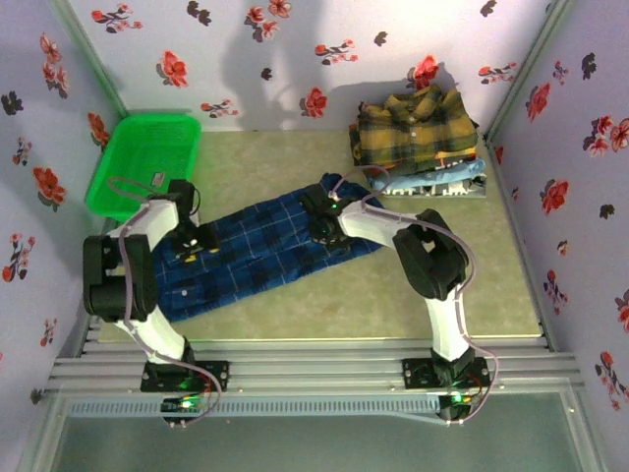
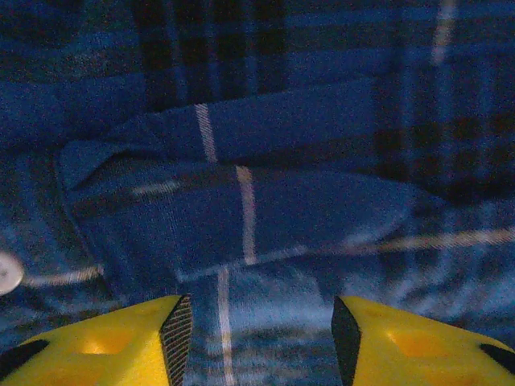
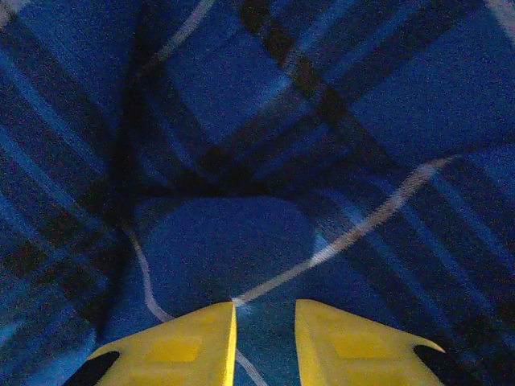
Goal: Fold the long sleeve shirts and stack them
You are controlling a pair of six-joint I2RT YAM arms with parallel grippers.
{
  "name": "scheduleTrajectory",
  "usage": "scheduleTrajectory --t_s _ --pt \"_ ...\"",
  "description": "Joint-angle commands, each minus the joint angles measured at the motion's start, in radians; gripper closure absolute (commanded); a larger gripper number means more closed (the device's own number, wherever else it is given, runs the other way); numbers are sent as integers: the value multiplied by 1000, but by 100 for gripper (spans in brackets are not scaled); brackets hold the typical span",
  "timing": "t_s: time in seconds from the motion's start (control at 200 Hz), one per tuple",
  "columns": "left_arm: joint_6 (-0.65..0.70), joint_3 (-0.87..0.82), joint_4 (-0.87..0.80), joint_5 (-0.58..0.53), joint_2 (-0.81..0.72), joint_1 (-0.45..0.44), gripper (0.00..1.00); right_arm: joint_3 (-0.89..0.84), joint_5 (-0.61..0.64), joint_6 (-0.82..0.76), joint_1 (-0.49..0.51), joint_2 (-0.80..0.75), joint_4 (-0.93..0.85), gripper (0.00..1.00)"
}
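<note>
- The dark blue plaid shirt (image 1: 265,251) is spread flat on the table (image 1: 334,295); it lies slantwise, from the near left towards the far right; thin white lines are seen across its dark squares.
- A small pale thing (image 1: 157,179) is noticed inside the green basket (image 1: 106,177) at the far left; it is too small to be read or named.
- The left gripper (image 1: 200,246) is lowered onto the left part of this shirt; in the left wrist view its yellow fingers (image 2: 105,342) are held clearly apart; the cloth is seen flat in the wide gap between them and is not clamped.
- A folded flap of the shirt lies just ahead of these fingertips; a white button (image 2: 6,272) is seen at the left edge of that view.
- The right gripper (image 1: 324,224) is set on the right part of the same shirt, towards its near edge; in the right wrist view its fingers (image 3: 181,346) are drawn close together, with only a narrow slit left.
- Blue cloth is seen in this slit, and a rounded hump of cloth rises just ahead of the tips; whether the cloth is pinched cannot be told.
- The mustard-yellow plaid shirt (image 1: 418,128) is laid folded on top of a pile in the far right corner; the light blue shirts (image 1: 447,177) are seen under it; the pile is apart from both grippers.
</note>
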Motion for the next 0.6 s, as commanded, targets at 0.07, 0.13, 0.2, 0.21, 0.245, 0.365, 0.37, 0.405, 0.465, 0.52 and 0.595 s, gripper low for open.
scheduleTrajectory --t_s 0.07,0.13,0.2,0.21,0.245,0.365,0.37,0.405,0.465,0.52,0.595 --pt "-88 -73 85 115 51 87 49 141 43 71 5 115 0 72" --pt "-103 -103 107 147 56 111 49 221 40 65 3 168 -30 72" --pt "-129 -148 141 181 48 147 49 294 37 72 0 222 -48 72" --pt "-135 -153 147 186 46 155 49 307 34 73 -1 233 -48 72" --pt "-155 -181 165 204 36 177 50 342 21 80 -6 261 -51 72" --pt "-202 -249 200 233 -22 207 50 473 -21 88 -33 349 -65 72" --pt "-204 -250 201 233 -25 207 50 478 -23 88 -35 353 -65 72" --pt "-219 -265 210 249 -37 208 50 518 -36 87 -47 379 -66 72" --pt "-254 -292 230 272 -52 202 50 594 -66 88 -71 432 -59 72" --pt "-283 -310 244 273 -68 187 50 652 -109 94 -95 476 -30 71" --pt "-331 -335 269 272 -102 152 50 710 -172 109 -125 523 48 69"
